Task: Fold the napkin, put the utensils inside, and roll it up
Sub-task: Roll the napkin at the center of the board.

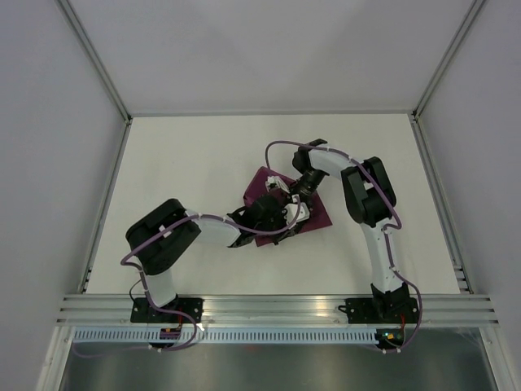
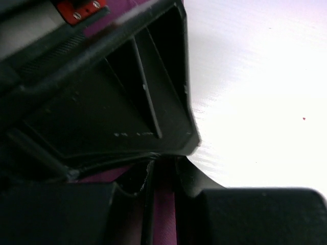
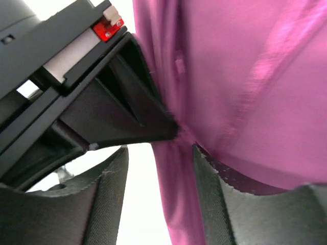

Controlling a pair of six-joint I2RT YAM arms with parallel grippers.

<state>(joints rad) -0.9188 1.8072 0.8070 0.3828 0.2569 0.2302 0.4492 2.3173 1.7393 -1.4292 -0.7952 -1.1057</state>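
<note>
Pinching a fold of the napkin, my left gripper sat narrow; my right gripper, fingers apart, straddled that fold just far-right of it.

- Napkin: thin magenta-purple cloth with a satin sheen. The weave is smooth, and pale glossy streaks run along the wrinkles.
- Right gripper, fingers: matt black. The inner faces have a fine, grainy, fabric-like texture, and the edges are slightly frayed.
- Left gripper, fingers: matt black, with the same fine, grainy, fabric-like texture.
- Table: white and smooth, with a low sheen. Soft highlights show in the wrist views.
- Rail: bare silver metal, ribbed lengthwise, with a dull lustre.
- Cables: smooth purple sheath.
- Arm covers: smooth shells in white and black, plastic-looking.
</note>
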